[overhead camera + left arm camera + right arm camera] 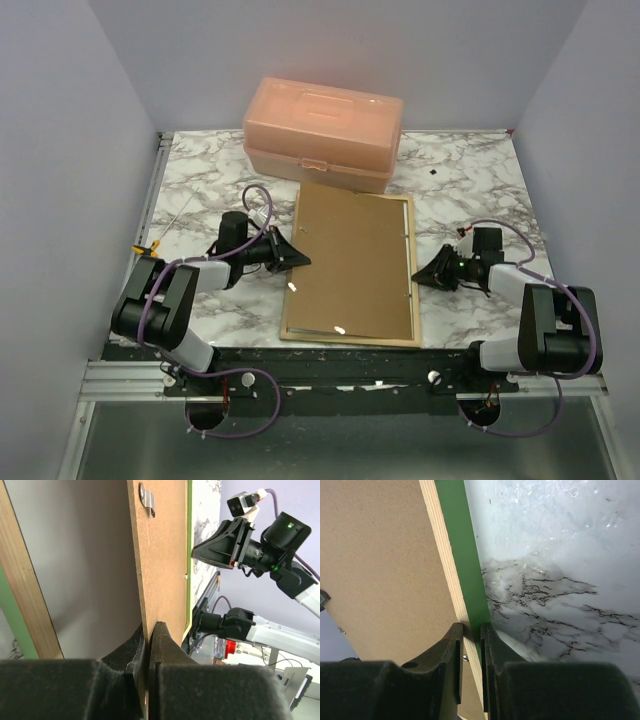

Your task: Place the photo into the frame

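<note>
- Frame (350, 339) lies back-up on the marble table (200, 180), pale wood showing, squarely between the 2 arms.
- Brown board (350, 260) sits on top of it and covers nearly the whole opening; wood shows along the right and near sides.
- Left gripper (150, 635) comes in from the left, clamped tight on the board's left edge, 1 finger on each face.
- In the left wrist view that edge looks raised off the frame. A smooth grey surface shows beneath it, with a wooden side beyond.
- Is that grey surface the photo? Can't tell; the print can't be made out in any of the 3 views.
- A small metal clip (147, 501) sits on the board's back, far along from the left fingers.
- Right gripper (471, 630) is at the opposite side, jaws narrowed onto the frame's right side, 1 finger on the wood and 1 on the green.
- In the right wrist view, bare marble runs right up to that green strip.
- Peach box (322, 130) stands lid-up at the back of the table, just beyond the frame's far end. Whether they touch is unclear.
</note>
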Motion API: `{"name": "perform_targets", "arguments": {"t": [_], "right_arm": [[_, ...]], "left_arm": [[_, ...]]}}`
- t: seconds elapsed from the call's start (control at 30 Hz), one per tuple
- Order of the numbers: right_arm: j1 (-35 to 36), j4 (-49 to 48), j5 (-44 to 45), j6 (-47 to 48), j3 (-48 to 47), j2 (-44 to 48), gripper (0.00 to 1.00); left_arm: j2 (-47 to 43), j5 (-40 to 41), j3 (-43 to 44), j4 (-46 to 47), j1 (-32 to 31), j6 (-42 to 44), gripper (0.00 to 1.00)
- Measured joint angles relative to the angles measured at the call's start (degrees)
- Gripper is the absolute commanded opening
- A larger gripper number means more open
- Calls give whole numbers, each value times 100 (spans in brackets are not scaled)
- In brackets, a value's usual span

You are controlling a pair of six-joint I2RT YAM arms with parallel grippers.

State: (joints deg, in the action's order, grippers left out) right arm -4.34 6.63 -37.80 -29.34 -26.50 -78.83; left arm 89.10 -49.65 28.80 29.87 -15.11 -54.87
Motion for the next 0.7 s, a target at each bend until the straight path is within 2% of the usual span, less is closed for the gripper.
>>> {"name": "perform_targets", "arguments": {"t": [0.27,0.5,0.7], "right_arm": [[136,57,101,33,-87,-26,10],[343,48,-28,15,-103,-118,10],[372,50,-107,-33,-109,-153,10]], "left_arm": [[-487,155,219,-975,-4,439,0],[-922,-260,-310,-549,348,28,0],[-1165,-448,-492,-210,402,-297,0]]}}
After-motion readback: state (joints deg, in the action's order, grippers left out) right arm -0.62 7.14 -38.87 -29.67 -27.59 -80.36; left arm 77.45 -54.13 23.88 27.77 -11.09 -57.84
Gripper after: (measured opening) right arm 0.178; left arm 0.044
